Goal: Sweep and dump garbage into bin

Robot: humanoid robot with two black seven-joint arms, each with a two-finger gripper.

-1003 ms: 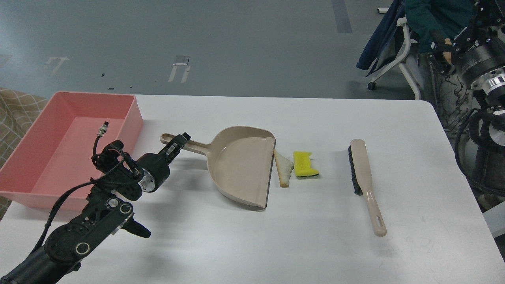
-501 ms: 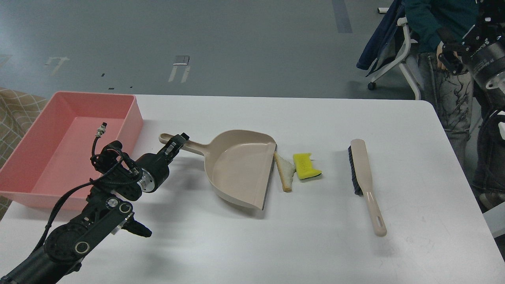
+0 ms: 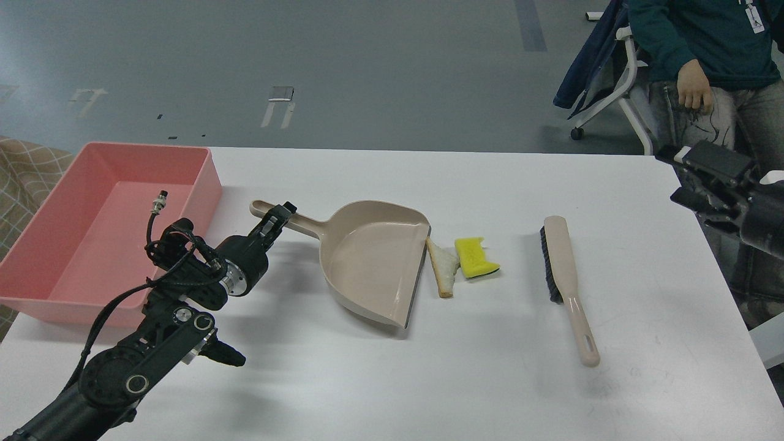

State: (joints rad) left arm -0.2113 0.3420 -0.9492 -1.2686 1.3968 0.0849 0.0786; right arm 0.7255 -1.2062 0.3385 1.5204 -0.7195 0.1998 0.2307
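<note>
At centre left, the left gripper (image 3: 277, 217) is clamped on the beige dustpan's handle (image 3: 298, 223). The bread slice (image 3: 443, 267) and yellow sponge (image 3: 474, 258) lie mid-frame, right of those jaws at the dustpan's lip, and the pink bin (image 3: 202, 177) sits upper left. The right gripper (image 3: 677, 156) hovers at the right edge; its jaw state cannot be told.

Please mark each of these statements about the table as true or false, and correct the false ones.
1. The bread slice lies inside the dustpan. False: it lies on the table, just beside the open edge of the dustpan.
2. The yellow sponge lies between the bread slice and the brush. True.
3. The left gripper is at the handle of the dustpan. True.
4. The pink bin already contains the sponge. False: neither piece of garbage is in the bin.
5. The right gripper holds the brush. False: the brush lies alone on the table, and the right gripper is apart from it, at the right edge of the table.
</note>
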